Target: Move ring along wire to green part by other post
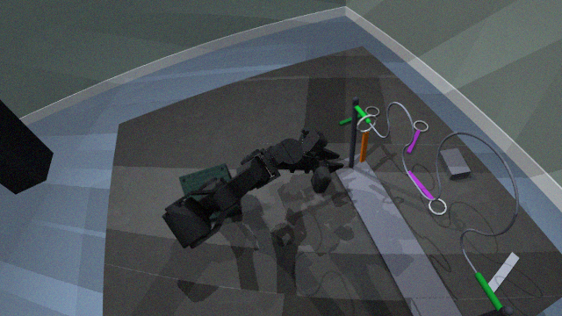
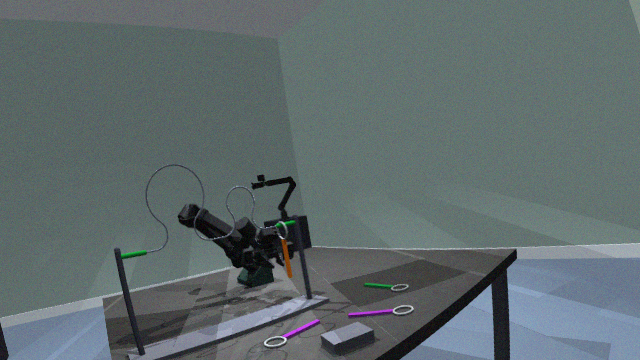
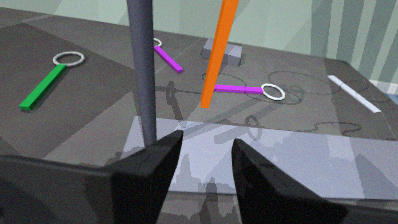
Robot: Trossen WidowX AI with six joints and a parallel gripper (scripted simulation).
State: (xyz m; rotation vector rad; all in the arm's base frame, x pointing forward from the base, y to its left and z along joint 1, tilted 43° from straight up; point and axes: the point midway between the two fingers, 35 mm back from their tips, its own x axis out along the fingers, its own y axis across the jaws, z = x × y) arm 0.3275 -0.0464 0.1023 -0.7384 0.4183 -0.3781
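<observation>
The ring (image 1: 357,125) (image 2: 287,230) hangs around the green wire part (image 1: 360,111) (image 2: 291,223) beside the far dark post (image 1: 353,140) (image 2: 304,265) (image 3: 143,70). Its orange handle (image 1: 363,147) (image 2: 286,257) (image 3: 217,55) hangs down; the wrist view does not show the ring. My gripper (image 1: 341,160) (image 3: 207,140) is partly open and empty, with its tips below and short of the handle, close to the post in the top view. The thin grey wire (image 1: 517,197) (image 2: 173,165) curves to the other green part (image 1: 488,291) (image 2: 134,254) at the other post (image 2: 129,300).
A pale base plank (image 1: 395,228) (image 2: 235,327) (image 3: 280,160) joins the posts. Beyond it lie a green-handled ring (image 1: 347,120) (image 2: 378,285) (image 3: 44,87), two magenta-handled rings (image 1: 414,141) (image 1: 420,185), a grey block (image 1: 455,163) (image 2: 347,337) and a white strip (image 1: 503,272) (image 3: 353,93).
</observation>
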